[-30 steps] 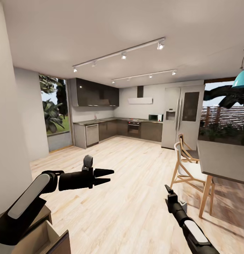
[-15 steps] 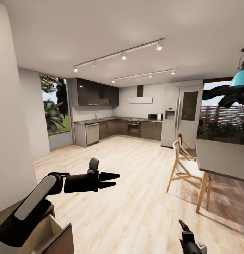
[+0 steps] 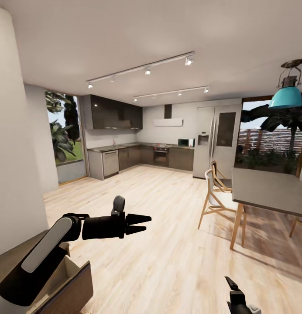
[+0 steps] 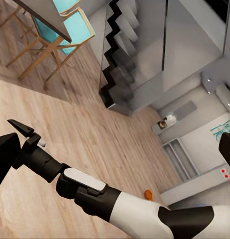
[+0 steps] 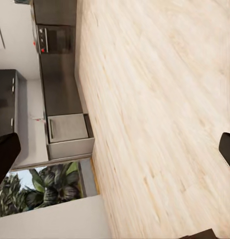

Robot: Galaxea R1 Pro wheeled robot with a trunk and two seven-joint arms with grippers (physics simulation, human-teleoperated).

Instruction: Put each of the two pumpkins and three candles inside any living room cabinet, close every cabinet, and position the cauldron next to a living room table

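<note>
cabinet (image 3: pixel 68 288) drawer is seen open under the left arm, left gripper (image 3: pixel 140 221) slightly parted and empty; it should be pushed flush shut before turning away.

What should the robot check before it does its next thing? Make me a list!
1. Left claw free to grab: ok, open with nothing between its fingers.
2. Right claw free: ok, open and holding nothing.
3. Cabinet drawer shut: not ok, it is pulled out beside the left arm.
4. What is inside that drawer: cannot tell, the arm hides most of it.
5. Pumpkin found: cannot tell, a small orange blob lies on the floor, too tiny to be sure.
6. Dining table away from the arms: ok, it is off to the right.
</note>
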